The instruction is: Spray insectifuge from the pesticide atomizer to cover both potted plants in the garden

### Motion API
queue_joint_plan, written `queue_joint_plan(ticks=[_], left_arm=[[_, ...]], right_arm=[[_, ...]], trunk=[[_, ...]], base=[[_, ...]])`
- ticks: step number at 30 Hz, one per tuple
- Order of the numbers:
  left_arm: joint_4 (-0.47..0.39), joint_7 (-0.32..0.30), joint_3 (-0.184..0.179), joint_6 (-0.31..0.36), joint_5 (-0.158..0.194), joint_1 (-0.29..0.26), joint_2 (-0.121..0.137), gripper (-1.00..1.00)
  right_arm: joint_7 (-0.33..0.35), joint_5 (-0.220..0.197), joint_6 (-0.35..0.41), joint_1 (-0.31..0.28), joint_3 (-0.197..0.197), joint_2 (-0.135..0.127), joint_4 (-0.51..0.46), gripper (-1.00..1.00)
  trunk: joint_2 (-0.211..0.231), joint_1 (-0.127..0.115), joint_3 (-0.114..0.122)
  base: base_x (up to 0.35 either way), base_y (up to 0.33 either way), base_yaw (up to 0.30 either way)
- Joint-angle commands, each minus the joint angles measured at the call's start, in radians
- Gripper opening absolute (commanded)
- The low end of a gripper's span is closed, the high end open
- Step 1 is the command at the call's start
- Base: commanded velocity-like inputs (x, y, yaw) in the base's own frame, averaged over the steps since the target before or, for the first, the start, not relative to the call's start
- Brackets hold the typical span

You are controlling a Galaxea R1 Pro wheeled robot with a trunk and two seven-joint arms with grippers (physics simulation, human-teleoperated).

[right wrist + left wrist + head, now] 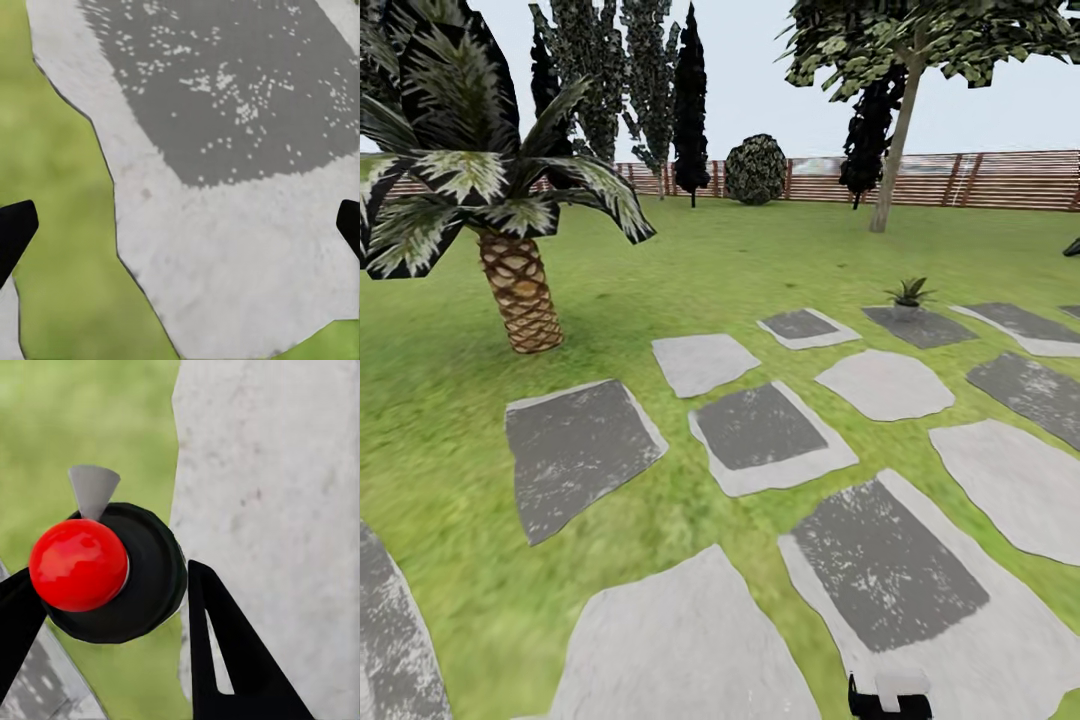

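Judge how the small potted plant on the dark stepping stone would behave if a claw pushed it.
The potted plant is probably light, since its pot looks tiny. It would likely slide or tip rather than resist, as it seems to stand loose on the flat stepping stone. Its thin, spreading leaves would probably bend before the pot moves.

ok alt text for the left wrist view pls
The left hand grips a dark round-bodied object topped with a shiny red ball and a small grey cone, held between two black fingers. Below it are green lawn and a pale grey stepping stone.
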Motion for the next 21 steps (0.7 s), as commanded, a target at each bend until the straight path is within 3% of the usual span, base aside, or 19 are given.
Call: queue_joint_plan(ticks=[1,7,21], left_arm=[[0.001,0.002,-0.007,-0.003,0.008,-0.001,0.000,-1.00],[-0.001,0.002,-0.006,-0.003,0.007,-0.001,0.000,-1.00],[0.000,0.002,-0.007,-0.003,0.007,-0.001,-0.001,-1.00]], right_arm=[[-0.005,0.011,-0.002,-0.001,-0.006,0.000,0.001,1.00],[-0.004,0.010,-0.002,-0.001,-0.004,0.002,0.004,1.00],[-0.004,0.009,-0.002,-0.001,-0.005,0.001,0.004,1.00]], trunk=[[0.000,0.001,-0.001],[0.000,0.001,-0.001],[0.000,0.001,-0.001]], base=[[0.339,0.000,0.000],[0.339,0.000,-0.043],[0.339,0.000,-0.256]])
